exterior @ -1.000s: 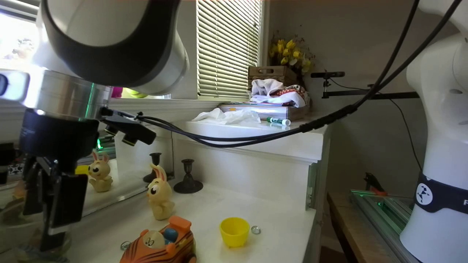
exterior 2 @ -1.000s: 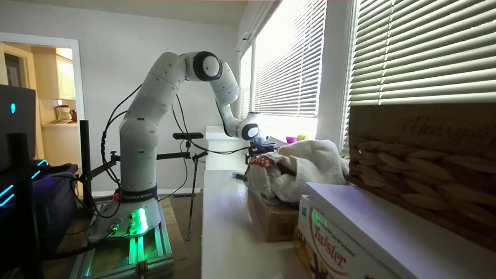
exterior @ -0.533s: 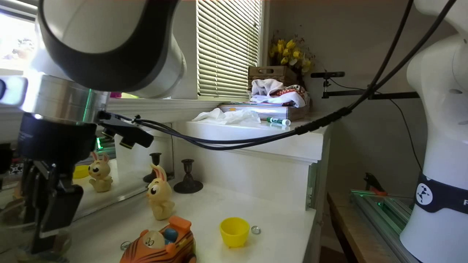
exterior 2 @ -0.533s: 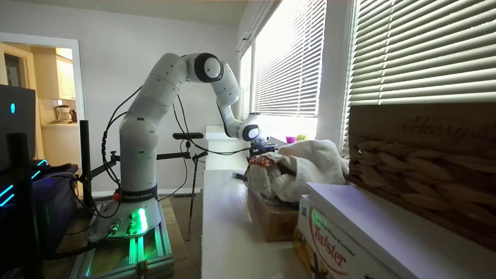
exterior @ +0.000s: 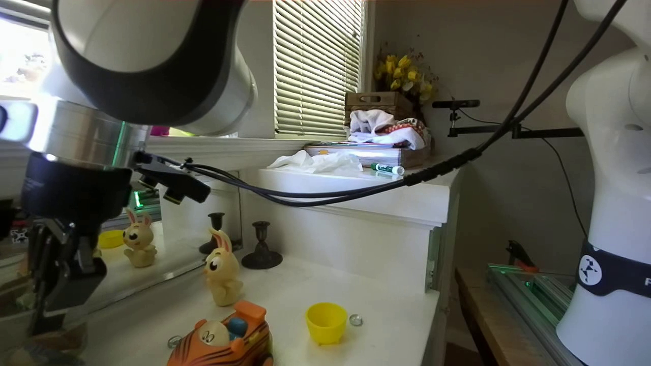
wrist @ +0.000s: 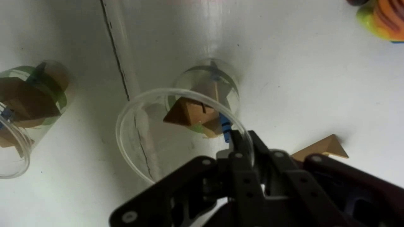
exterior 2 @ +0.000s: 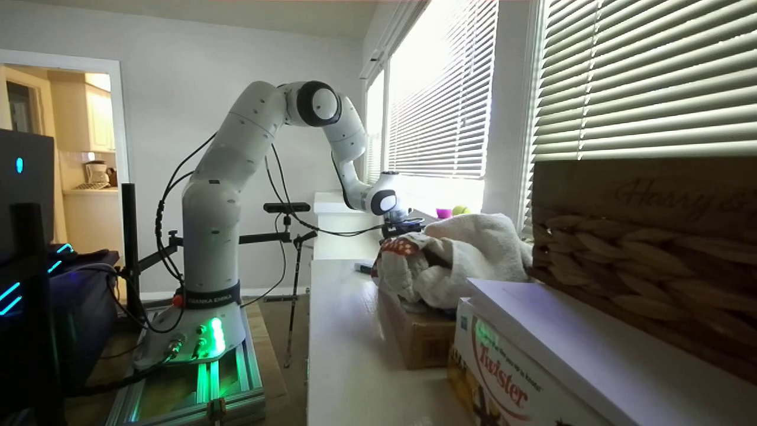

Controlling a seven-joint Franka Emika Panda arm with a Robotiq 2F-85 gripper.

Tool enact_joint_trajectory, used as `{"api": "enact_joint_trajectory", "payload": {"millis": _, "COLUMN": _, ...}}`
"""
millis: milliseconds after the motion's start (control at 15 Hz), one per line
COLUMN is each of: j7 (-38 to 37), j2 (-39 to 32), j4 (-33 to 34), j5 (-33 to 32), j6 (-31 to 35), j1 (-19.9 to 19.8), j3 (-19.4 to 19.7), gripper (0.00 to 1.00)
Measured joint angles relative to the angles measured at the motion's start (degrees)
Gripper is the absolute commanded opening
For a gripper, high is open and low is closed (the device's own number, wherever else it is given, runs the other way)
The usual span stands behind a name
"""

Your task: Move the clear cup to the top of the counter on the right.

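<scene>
In the wrist view the clear cup (wrist: 172,91) stands on the white worktop, seen from above, with brown blocks (wrist: 192,112) and a blue crayon (wrist: 225,126) inside. Its rim passes between the fingers of my gripper (wrist: 244,135), which is shut on the cup's wall. In an exterior view the gripper (exterior: 48,323) is low at the left edge; the cup is hard to make out there, at the frame's lower left corner. The tall white counter (exterior: 335,239) rises at the back right of the worktop.
A mirror along the worktop's back reflects the cup. An orange car (exterior: 229,338), bunny figure (exterior: 223,277), yellow cup (exterior: 326,325) and black candlestick (exterior: 261,249) stand toward the counter. On the counter's top lie white paper (exterior: 318,161), a green marker (exterior: 387,169), boxes and cloth (exterior 2: 473,254).
The gripper's fingers have come together, closing on the wall of the clear cup. The arm has shifted only slightly; the other objects stay where they were.
</scene>
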State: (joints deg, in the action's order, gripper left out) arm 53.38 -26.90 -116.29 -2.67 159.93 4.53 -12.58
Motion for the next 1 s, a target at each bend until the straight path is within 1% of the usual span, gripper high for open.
{"api": "enact_joint_trajectory", "payload": {"millis": 400, "j7": 0.1, "j2": 0.0, "j4": 0.4, "j5": -0.8, "j6": 0.0, "j1": 0.0, "j3": -0.2, "gripper": 0.01}}
{"api": "enact_joint_trajectory", "payload": {"millis": 600, "j7": -1.6, "j2": 0.7, "j4": 0.4, "j5": -0.8, "j6": -1.5, "j1": 1.0, "j3": -0.4, "gripper": 0.01}}
{"api": "enact_joint_trajectory", "payload": {"millis": 800, "j7": -6.0, "j2": 2.0, "j4": 0.3, "j5": -1.3, "j6": -3.4, "j1": 3.4, "j3": -0.3, "gripper": 0.01}}
{"api": "enact_joint_trajectory", "payload": {"millis": 1000, "j7": -14.9, "j2": 4.4, "j4": 0.3, "j5": -5.6, "j6": -5.1, "j1": 6.9, "j3": 1.5, "gripper": 0.01}}
